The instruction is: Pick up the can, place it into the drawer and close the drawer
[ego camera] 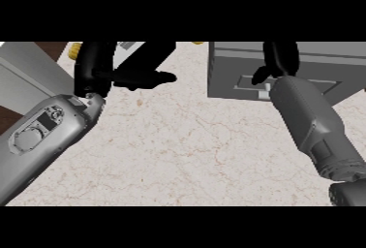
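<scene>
- Head view: the counter (178, 155) is showing a pale, marble-like top, cream with thin reddish-brown veins running across it.
- The drawer (236, 72) is sitting at the upper right as a grey, boxy, flat-sided unit with straight edges and a matte finish; its front is facing the lower edge of the view, with a lighter grey handle-like shape near the middle.
- The right hand (275, 65) is reaching over the drawer front, black and glossy, at the end of a smooth, rounded grey forearm that is crossing the right side of the view. Its fingers are pointing up and away, with a short part sticking out to the left near the handle; whether they are apart or curled is not something I can tell.
- The left hand (121, 68) is lying at the upper left above its grey forearm, which is carrying an oval inset panel. Its black fingers are curling to the right over the counter, and I cannot tell whether anything is inside them.
- The can is not clearly showing anywhere; it may be hidden by a hand.
- A small yellow object (74, 50) is peeking out beside the left hand at the top edge.
- Grey and dark brown surfaces (28, 72) are filling the far left, beyond the counter's edge.
</scene>
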Available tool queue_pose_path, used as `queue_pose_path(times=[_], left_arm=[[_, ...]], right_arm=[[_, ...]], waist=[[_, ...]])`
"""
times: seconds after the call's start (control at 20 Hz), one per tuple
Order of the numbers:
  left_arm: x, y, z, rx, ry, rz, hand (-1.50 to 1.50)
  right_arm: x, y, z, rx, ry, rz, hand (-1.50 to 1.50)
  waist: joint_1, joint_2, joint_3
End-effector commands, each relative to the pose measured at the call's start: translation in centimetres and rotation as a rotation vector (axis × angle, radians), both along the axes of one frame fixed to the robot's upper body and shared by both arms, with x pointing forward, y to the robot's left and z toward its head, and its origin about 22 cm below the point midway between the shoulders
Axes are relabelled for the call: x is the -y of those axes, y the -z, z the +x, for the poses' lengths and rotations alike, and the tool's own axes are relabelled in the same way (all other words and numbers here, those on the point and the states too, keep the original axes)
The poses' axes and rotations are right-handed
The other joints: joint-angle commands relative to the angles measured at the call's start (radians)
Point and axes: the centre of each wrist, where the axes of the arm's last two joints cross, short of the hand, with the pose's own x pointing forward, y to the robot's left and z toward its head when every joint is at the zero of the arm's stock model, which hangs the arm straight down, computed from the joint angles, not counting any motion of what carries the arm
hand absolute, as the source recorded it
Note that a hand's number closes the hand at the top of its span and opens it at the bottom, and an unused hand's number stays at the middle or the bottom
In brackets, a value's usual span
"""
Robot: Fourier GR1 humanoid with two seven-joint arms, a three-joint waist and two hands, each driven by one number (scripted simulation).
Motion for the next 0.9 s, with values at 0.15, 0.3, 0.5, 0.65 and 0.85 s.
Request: queue_pose_path(times=[0.15, 0.3, 0.5, 0.65, 0.85], left_arm=[[-1.0, 1.9, -0.7, -0.003, -0.004, -0.003, -1.5], [-0.5, 1.7, -1.0, 0.011, -0.003, -0.001, -1.5], [-1.2, 1.2, -1.2, -0.012, -0.025, -0.009, -1.5], [-1.7, 2.6, -1.3, -0.027, -0.021, -0.007, -1.5], [-2.6, 3.7, -2.0, -0.023, -0.04, 0.005, -1.5]], right_arm=[[-2.9, -1.5, 0.6, 0.111, -0.082, 0.281, -1.5], [-4.8, -3.0, 1.1, 0.102, -0.121, 0.412, -1.5], [-4.4, -4.1, 1.4, 0.118, -0.173, 0.513, -1.5], [-5.2, -4.3, 1.5, 0.105, -0.205, 0.673, -1.5], [-4.5, -5.6, 1.9, 0.069, -0.249, 0.802, -1.5]], waist=[[0.008, 0.004, 0.002], [0.014, -0.001, 0.003], [-0.004, -0.014, 0.002], [-0.017, -0.01, 0.001], [-0.03, -0.017, -0.001]])
